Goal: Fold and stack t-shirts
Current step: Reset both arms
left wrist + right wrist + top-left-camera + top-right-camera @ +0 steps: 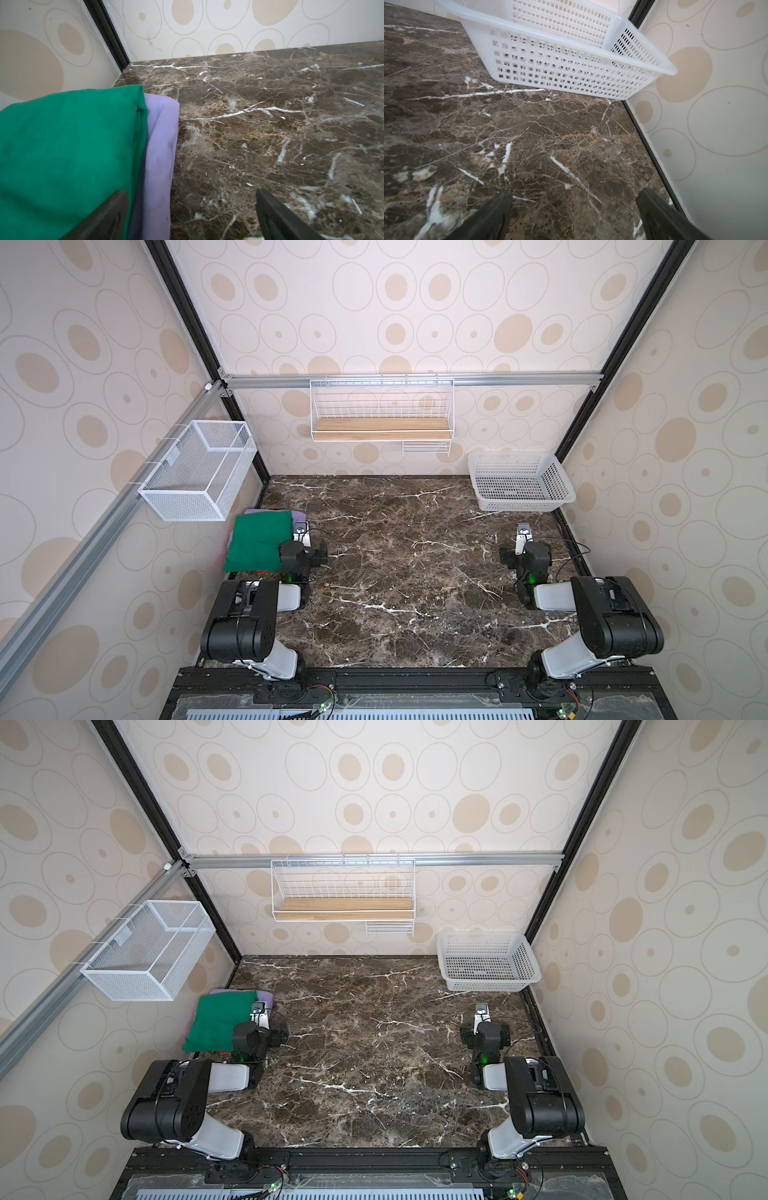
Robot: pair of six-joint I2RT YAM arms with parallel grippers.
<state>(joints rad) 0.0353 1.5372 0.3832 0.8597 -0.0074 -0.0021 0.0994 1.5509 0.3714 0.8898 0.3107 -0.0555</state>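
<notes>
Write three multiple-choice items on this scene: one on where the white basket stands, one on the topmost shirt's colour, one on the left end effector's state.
1. Where on the table does the white basket stand?
A) far right corner
B) centre
C) near left edge

2. What colour is the topmost t-shirt?
A) red
B) lavender
C) green

3. How is the left end effector?
A) shut on cloth
B) open, holding nothing
C) shut on the basket

Answers:
1 A: both top views show it against the back and right walls.
2 C: the green t-shirt lies over the lavender t-shirt.
3 B: in the left wrist view its fingers stand wide apart, gripping nothing.
</notes>
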